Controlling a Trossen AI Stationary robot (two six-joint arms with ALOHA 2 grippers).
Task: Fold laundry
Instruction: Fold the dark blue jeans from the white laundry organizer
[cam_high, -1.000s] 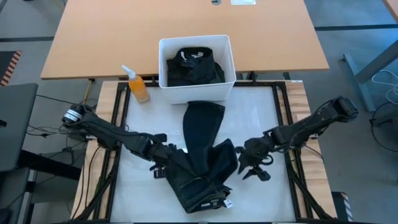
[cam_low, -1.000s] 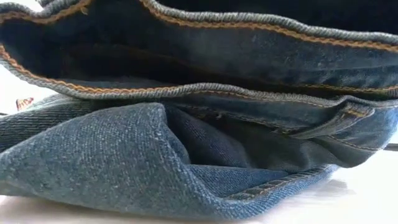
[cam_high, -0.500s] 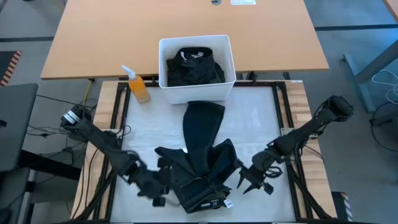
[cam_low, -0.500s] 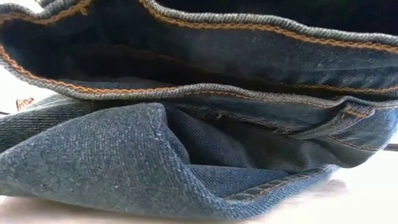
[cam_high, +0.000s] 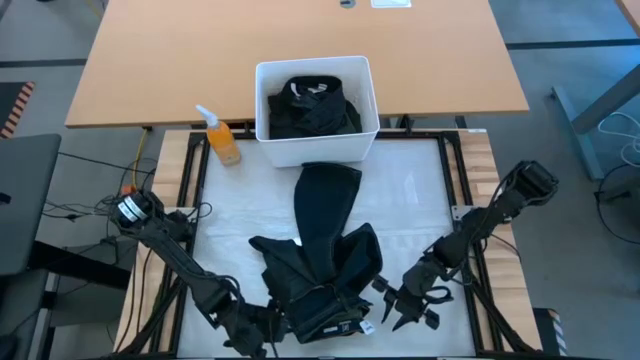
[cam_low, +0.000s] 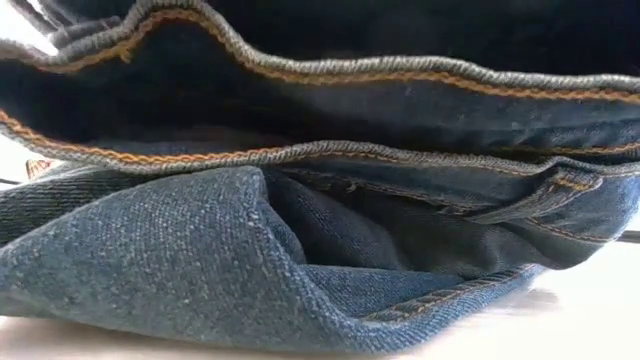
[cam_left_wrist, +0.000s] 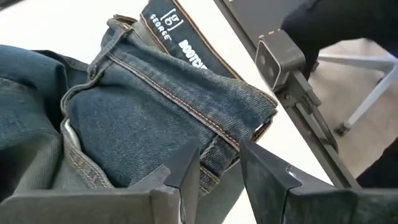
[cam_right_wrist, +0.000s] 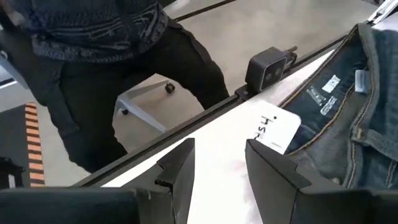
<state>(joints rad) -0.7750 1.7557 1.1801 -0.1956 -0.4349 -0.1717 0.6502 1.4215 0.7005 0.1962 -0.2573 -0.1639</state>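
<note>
Jeans (cam_high: 320, 270) lie bunched on the white table (cam_high: 410, 200); a bin (cam_high: 316, 108) sits behind. Both grippers, left (cam_high: 262, 335) and right (cam_high: 400, 308), flank them, fingers parted, empty.

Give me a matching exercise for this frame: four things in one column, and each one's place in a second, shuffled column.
Things:
1. jeans
2. white bin
3. spray bottle
4. left tool

Places:
A. beside the bin, on its left in the high view
B. at the table's far edge, holding dark clothes
C. crumpled across the table's middle and near edge
D. at the near edge, by the jeans' waistband

Pairs: 1-C, 2-B, 3-A, 4-D
</note>
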